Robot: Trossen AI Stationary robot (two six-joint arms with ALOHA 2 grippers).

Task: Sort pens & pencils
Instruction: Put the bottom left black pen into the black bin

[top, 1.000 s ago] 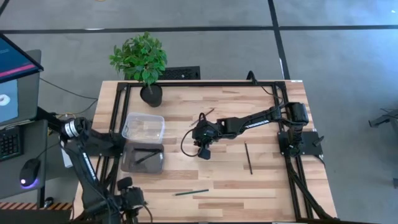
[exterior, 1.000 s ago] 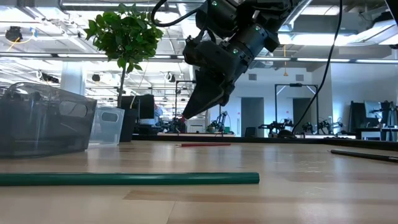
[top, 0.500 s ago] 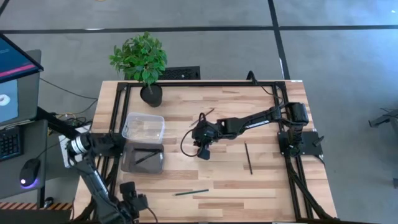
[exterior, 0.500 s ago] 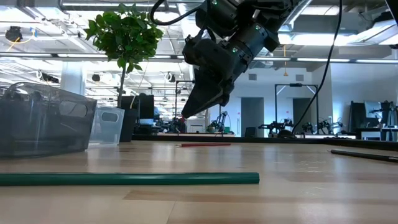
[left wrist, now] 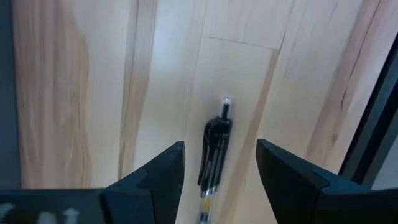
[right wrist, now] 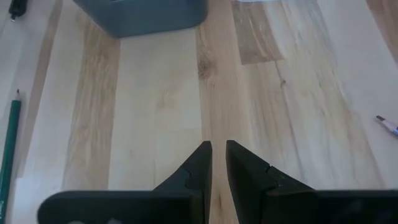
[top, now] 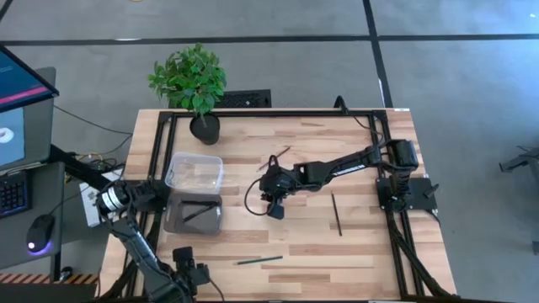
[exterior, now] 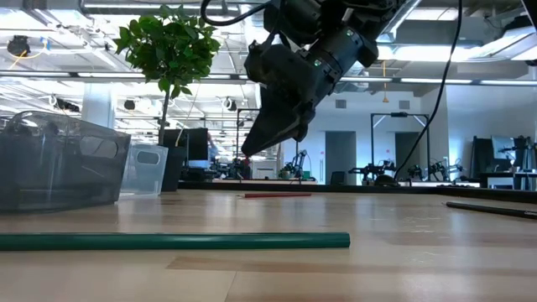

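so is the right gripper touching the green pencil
Apart. The high view shows the right gripper mid-table, with bare wood between it and the green pencil near the front edge. The low view shows it raised off the table, the pencil lying flat.

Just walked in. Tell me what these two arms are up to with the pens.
Pens and pencils are being sorted into two bins, a clear bin and a grey bin that already holds two. The right gripper hangs over mid-table, nearly shut and empty. The left gripper is open at the near left corner, straddling a black pen on the table, not yet gripped. A green pencil and a dark pen are unsorted.
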